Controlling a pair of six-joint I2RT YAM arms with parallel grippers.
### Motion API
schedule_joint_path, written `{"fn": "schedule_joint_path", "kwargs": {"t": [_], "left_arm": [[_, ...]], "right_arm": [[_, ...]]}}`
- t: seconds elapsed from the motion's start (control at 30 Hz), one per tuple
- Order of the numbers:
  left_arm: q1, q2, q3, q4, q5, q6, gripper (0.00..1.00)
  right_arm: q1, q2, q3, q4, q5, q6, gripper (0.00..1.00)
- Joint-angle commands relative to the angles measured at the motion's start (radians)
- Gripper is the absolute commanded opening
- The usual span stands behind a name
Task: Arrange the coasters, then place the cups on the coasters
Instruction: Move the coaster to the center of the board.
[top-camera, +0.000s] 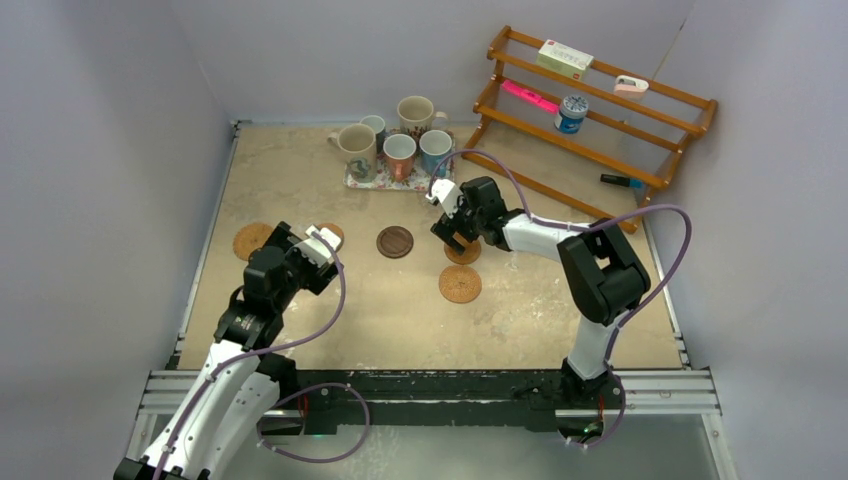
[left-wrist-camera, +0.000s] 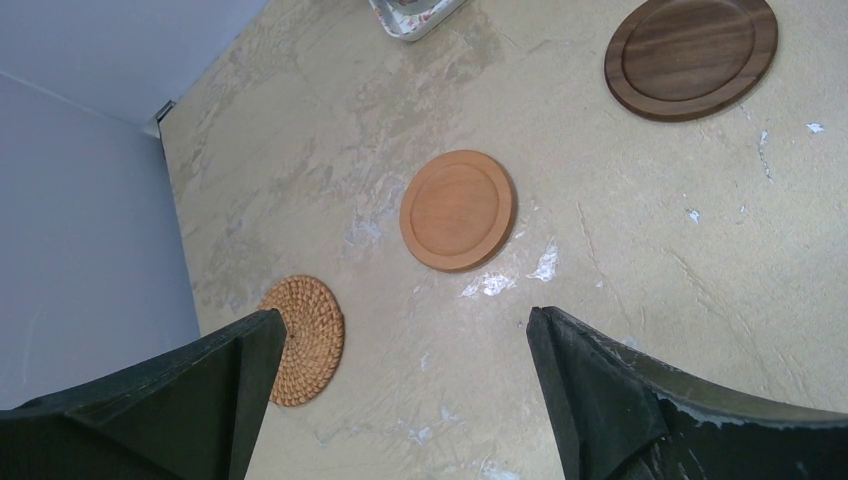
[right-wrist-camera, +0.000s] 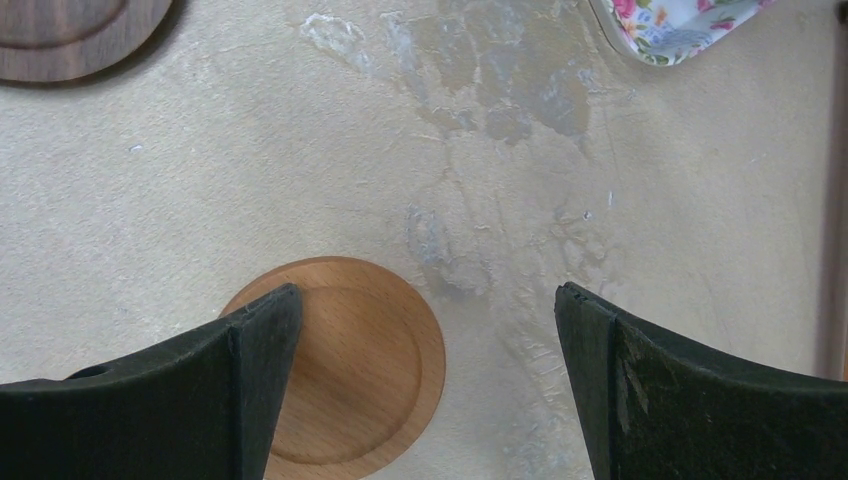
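The table is a beige, mottled slab, scuffed with whitish patches and darker stains. Plain lavender-grey walls box it in on three sides, and a black bar with metal rails runs along its near edge. At the back centre a floral tray carries the five cups, packed close together and well apart from the coasters. The coasters lie in a loose row across the middle of the table. A woven coaster is at far left, with a smooth tan coaster near it and the dark wood coaster in the centre. To the right is a second smooth coaster, and a second woven coaster lies just nearer than that. The left gripper hangs above the left pair, fingers spread wide and holding nothing. The right gripper hovers over the second smooth coaster — likewise released and empty. A wooden rack stands angled in the back right corner, a blue-and-white tin on one shelf.
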Motion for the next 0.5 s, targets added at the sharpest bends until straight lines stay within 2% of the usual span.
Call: {"fn": "schedule_joint_path", "kwargs": {"t": [0.0,0.47], "left_arm": [[0.006,-0.009,-0.010,0.037,-0.009,-0.004,1.00],[0.006,-0.011,-0.009,0.034,-0.004,-0.004,1.00]], "right_arm": [[-0.002,-0.003,-0.021,-0.031,0.061,0.015,0.99],[-0.032,-0.028,-0.046,-0.094,0.106,-0.038,0.99]]}}
